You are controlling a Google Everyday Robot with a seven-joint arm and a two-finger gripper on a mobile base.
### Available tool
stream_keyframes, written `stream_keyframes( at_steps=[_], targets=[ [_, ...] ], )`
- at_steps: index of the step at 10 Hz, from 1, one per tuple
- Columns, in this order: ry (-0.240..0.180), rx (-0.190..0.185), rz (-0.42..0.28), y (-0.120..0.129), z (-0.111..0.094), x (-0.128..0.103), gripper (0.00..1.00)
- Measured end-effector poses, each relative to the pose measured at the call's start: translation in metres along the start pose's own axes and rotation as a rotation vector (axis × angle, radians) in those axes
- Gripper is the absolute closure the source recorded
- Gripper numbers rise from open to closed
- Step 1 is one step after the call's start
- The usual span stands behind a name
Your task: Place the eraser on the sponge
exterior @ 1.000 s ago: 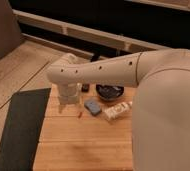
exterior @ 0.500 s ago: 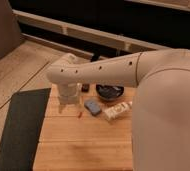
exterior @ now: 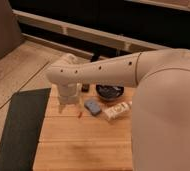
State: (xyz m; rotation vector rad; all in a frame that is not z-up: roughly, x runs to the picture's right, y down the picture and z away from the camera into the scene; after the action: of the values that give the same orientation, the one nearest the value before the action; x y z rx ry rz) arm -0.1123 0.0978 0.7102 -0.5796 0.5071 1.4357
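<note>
**Eraser sits off the sponge; gripper high at board's left, jaws apart**

Where things lie: the tiny black blocky eraser (exterior: 84,88) sits on the slatted wooden tabletop (exterior: 83,145), toward the back, just R of the robot's wrist and L of the round black bowl (exterior: 110,91). The flat blue-grey rectangular sponge (exterior: 93,106) lies nearer the camera, close to the eraser but apart from it, w/ nothing on top. So the eraser isn't where the task wants it.

The white two-finger gripper (exterior: 66,104) points down, high over the board, L of both the eraser and the sponge. Pincer stands apart, and I see nothing held betw. the fingers.

Step in hand, as I judge it: getting onto the eraser for a pick. To do it well:
- Shift R and a bit back so the fingers straddle the eraser. It's v. small, so centre it carefully or it'll squirt out.
- Come down close to the wood before closing. A high pinch will miss.
- Keep clear of the bowl on approach.
- On the carry, watch the white labelled box (exterior: 117,110) touching or nearly touching the sponge's R side, and the thin red-orange strip (exterior: 79,115) in front.
- Release low over the sponge's middle. The soft pad may let a dropped piece bounce off.
</note>
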Motion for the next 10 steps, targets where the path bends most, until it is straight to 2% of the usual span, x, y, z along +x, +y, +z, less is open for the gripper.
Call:
stream_keyframes(
  at_steps=[2,3,6,7,9,10],
  targets=[
    [-0.034,-0.012,0.029,-0.005,0.004,-0.029,0.35],
    [-0.071,-0.039,0.025,-0.013,0.005,-0.056,0.35],
    [-0.171,-0.084,-0.039,-0.042,0.002,-0.112,0.35],
    [-0.19,-0.085,-0.066,-0.05,0.003,-0.123,0.35],
    [-0.206,-0.052,-0.121,-0.068,0.004,-0.145,0.35],
    [-0.214,-0.014,-0.159,-0.077,0.0,-0.162,0.35]
  ],
)
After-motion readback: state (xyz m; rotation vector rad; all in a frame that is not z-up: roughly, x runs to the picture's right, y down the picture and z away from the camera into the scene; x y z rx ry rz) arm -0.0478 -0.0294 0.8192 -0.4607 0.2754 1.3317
